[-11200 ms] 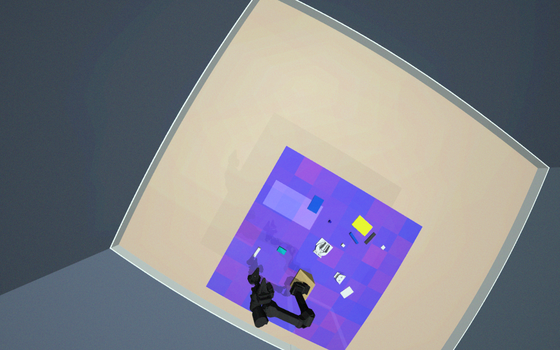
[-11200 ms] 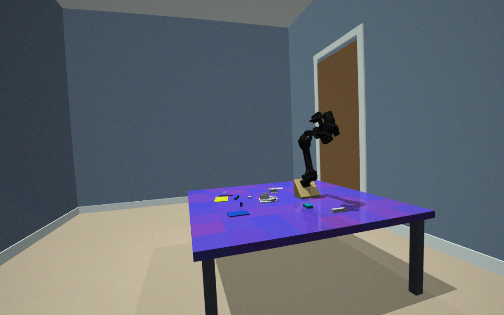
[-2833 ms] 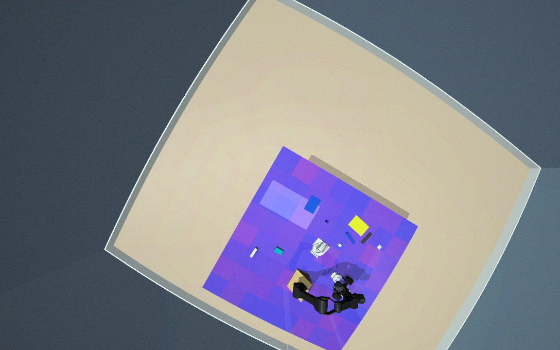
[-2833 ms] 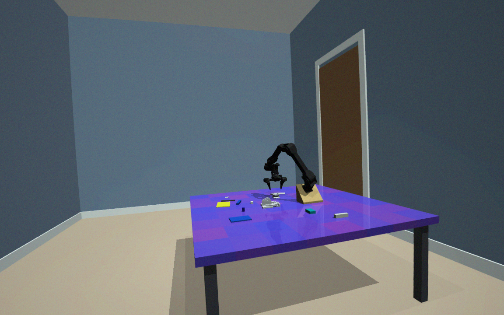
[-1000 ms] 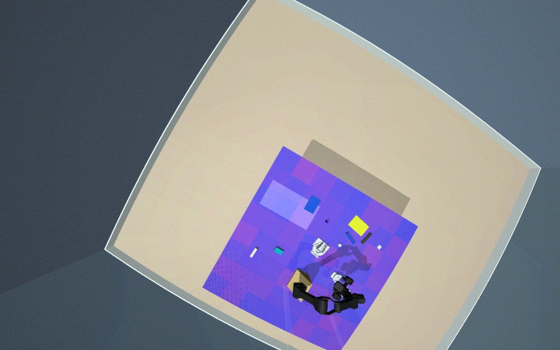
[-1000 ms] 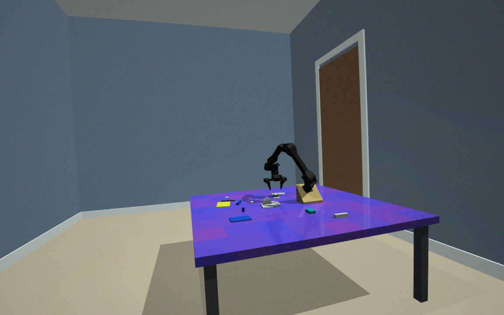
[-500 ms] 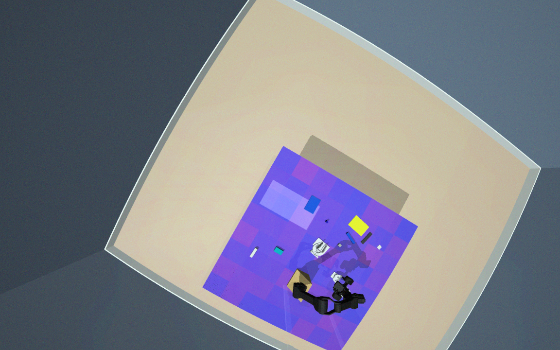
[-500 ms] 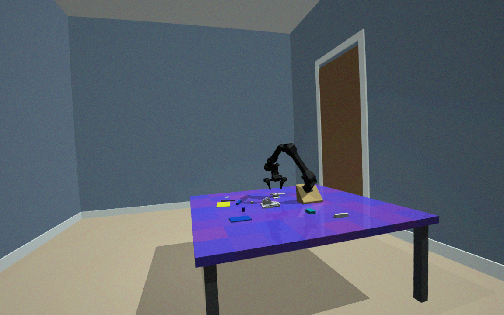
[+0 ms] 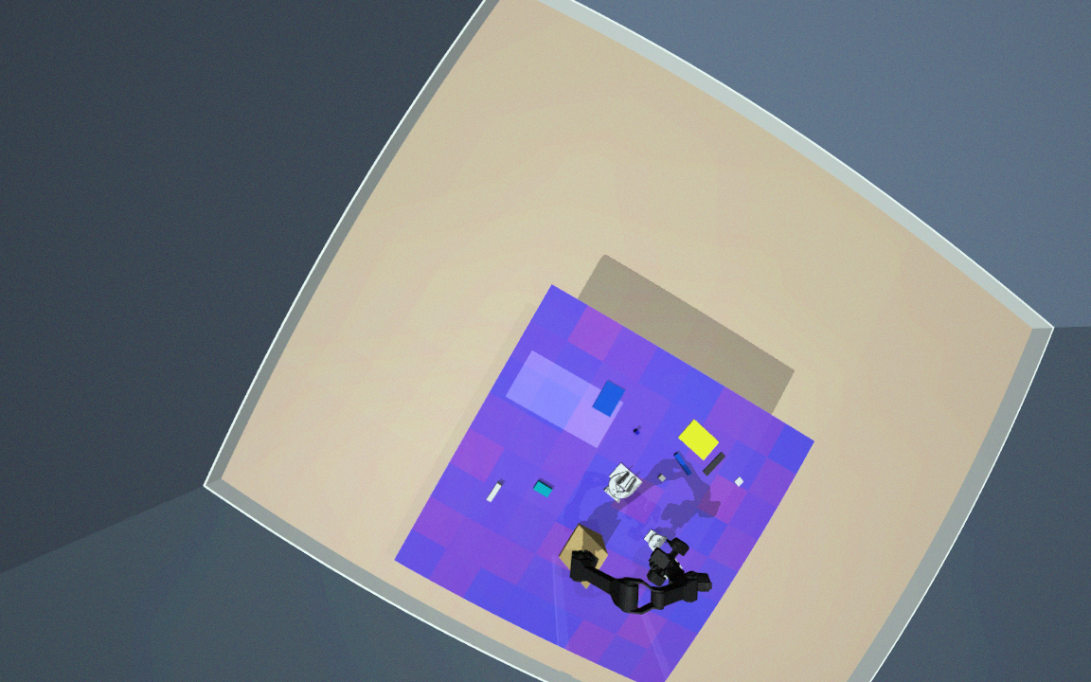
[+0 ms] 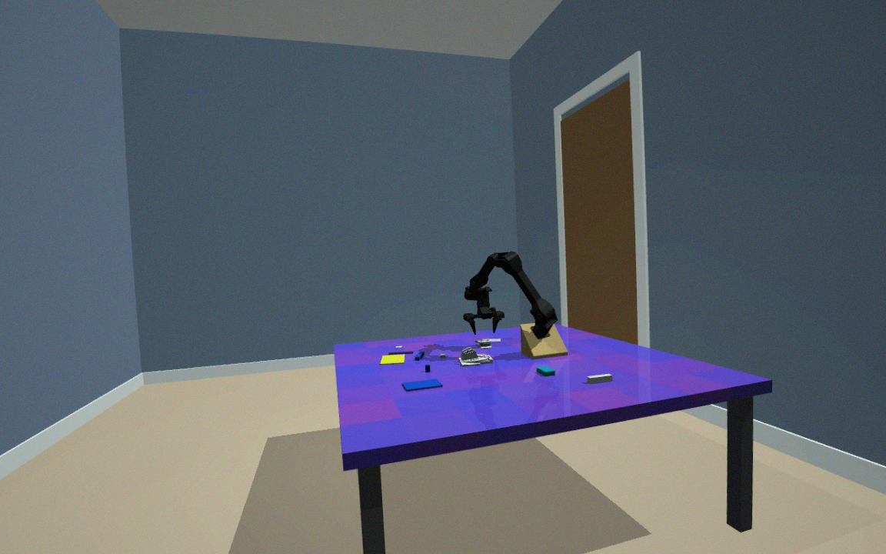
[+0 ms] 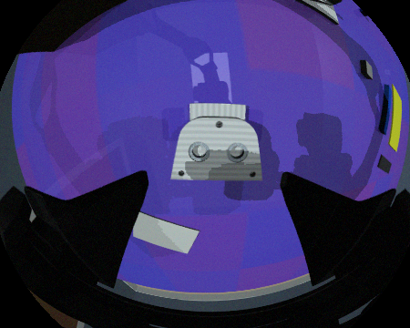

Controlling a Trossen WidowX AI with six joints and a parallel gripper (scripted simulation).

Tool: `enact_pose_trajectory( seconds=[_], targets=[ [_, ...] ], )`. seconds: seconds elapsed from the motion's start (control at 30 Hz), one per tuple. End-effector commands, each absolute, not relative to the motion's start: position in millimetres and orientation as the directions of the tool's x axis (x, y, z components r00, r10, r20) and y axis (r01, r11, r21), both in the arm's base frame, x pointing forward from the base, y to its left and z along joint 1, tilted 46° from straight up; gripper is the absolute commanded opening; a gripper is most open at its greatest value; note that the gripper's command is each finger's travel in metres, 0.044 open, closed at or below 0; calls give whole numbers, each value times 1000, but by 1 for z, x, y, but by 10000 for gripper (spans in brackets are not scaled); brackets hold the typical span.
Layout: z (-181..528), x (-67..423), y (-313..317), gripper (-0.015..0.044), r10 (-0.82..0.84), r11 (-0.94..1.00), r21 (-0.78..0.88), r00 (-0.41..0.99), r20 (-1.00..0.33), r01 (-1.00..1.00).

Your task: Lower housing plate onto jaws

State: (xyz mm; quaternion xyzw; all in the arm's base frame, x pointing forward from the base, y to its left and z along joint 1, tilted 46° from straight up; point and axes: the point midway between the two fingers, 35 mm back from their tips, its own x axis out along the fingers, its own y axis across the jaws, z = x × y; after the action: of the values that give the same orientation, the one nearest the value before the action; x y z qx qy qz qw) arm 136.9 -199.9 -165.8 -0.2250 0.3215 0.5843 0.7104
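The housing plate (image 9: 652,536) (image 10: 484,343) (image 11: 219,137) is a pale rounded plate with two ringed holes and three small dark holes. It lies on the table, with a ribbed block showing along its far edge. My gripper (image 10: 484,332) (image 11: 215,179) is open and empty, above the table over the plate's near side. The grey-white jaw assembly (image 9: 621,482) (image 10: 475,358) stands apart from the plate. Only a corner of it shows at the top of the wrist view. Its pins and stubs are too small to make out.
A white strip (image 11: 166,232) lies beside the left finger. A yellow slab (image 9: 698,439) (image 10: 392,359), blue bar (image 9: 682,462), dark bar (image 9: 714,462) and small cube (image 9: 661,477) lie past the plate. A blue slab (image 9: 608,398), teal block (image 9: 543,488) and white bar (image 9: 493,492) lie farther off. The arm stands on a tan wedge (image 10: 542,344).
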Motion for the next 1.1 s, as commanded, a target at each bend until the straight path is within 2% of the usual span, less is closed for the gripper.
enact_pose_trajectory(
  seconds=[0.0,1.07],
  targets=[
    [-166,138,-199,440,686,221,55,115,-718,-974],
    [-170,138,-196,440,685,217,56,111,-720,-975]
  ],
)
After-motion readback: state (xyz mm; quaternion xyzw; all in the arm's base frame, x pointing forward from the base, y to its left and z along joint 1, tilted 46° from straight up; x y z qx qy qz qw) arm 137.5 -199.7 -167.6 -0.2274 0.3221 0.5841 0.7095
